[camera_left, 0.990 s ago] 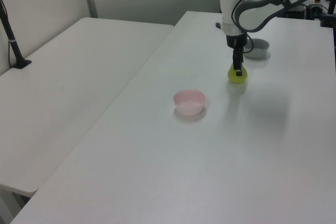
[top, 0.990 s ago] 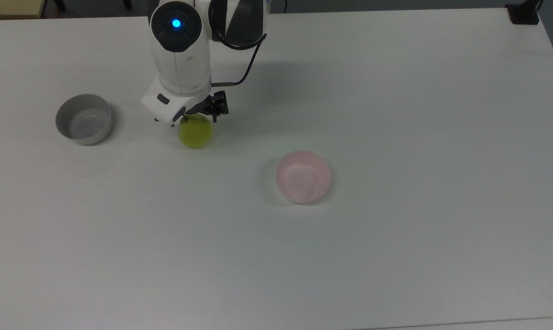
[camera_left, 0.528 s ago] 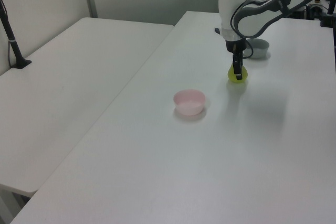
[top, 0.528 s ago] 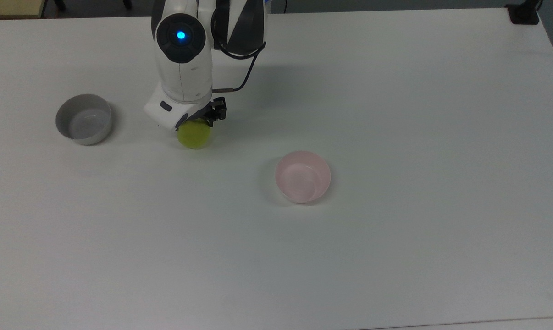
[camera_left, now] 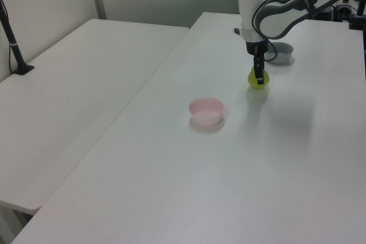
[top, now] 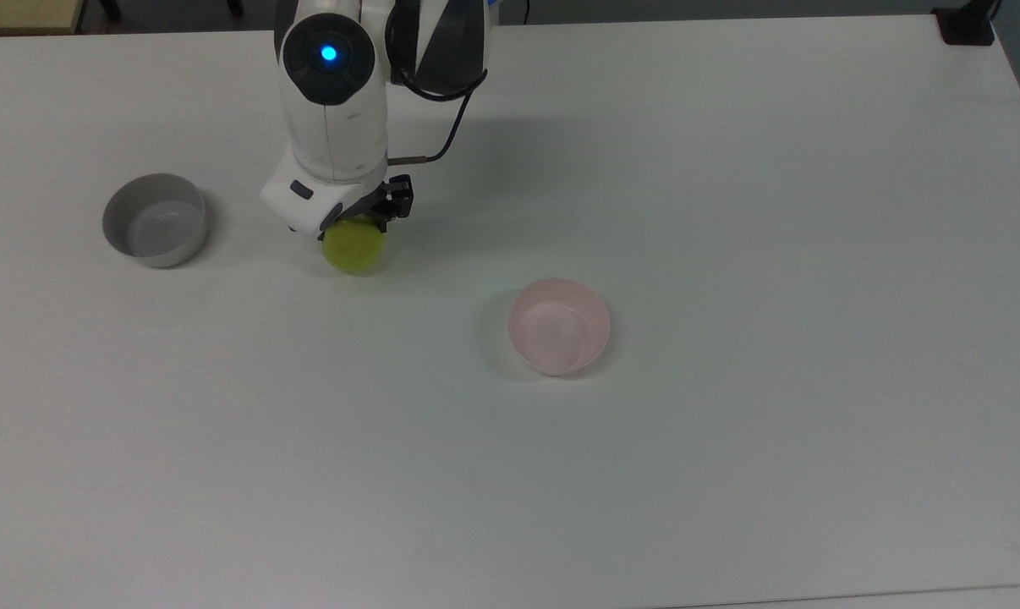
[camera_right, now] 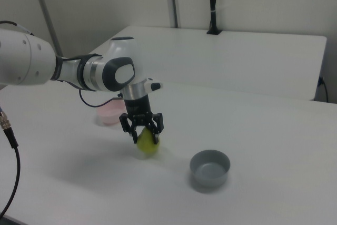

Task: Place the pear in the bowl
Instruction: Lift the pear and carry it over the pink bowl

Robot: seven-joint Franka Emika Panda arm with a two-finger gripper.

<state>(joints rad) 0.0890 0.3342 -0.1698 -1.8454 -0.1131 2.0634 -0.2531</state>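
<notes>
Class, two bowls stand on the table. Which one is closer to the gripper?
The grey bowl, at the top view's left. It stands nearer the gripper, which is around the pear, than the pink bowl does near the top view's middle.

Pear (top: 354,249) yellow-green; bowl (top: 559,326) pale pink, plain; other bowl (top: 154,220) grey; table (top: 730,211) white; arm (top: 334,110) white, black joints

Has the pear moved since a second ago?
Yes, slightly: the pear sits a little nearer the grey bowl in the top view, shifted toward the top view's left.
</notes>
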